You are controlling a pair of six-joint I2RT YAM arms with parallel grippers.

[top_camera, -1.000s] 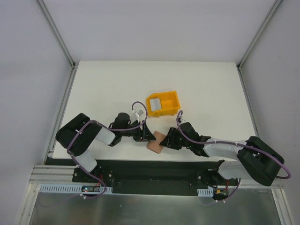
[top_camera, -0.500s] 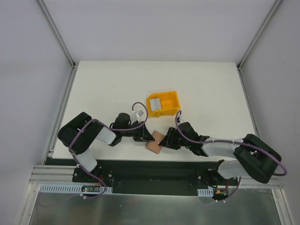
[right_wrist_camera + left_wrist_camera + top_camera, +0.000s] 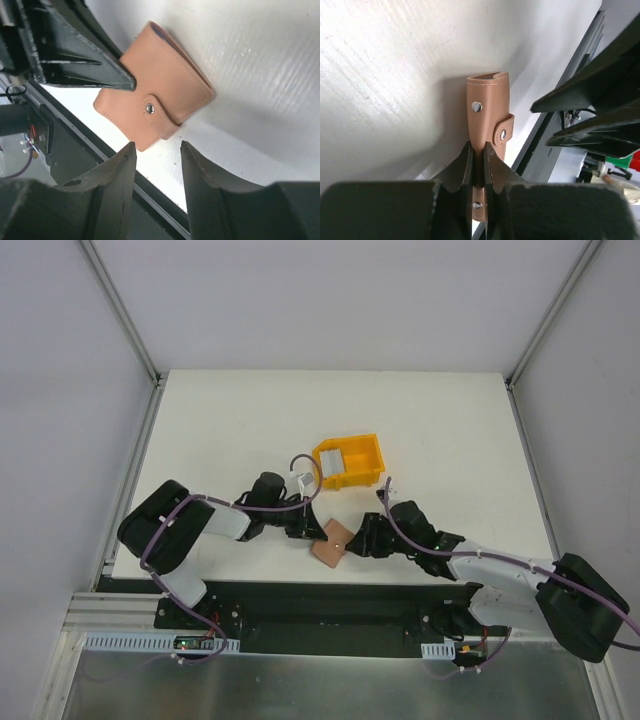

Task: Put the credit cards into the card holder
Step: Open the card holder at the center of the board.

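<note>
On the left, my left pincer (image 3: 477, 162) is clamped on one edge of the brown card holder (image 3: 488, 102), which lies snapped shut near the tabletop's (image 3: 230, 420) front edge. Behind it, grey credit cards (image 3: 331, 460) sit in a yellow bin (image 3: 372, 448). To the right, my right pincer (image 3: 158, 147) gapes beside the clasp. I judge it best to pinch the tab squarely and pull gently.
</note>
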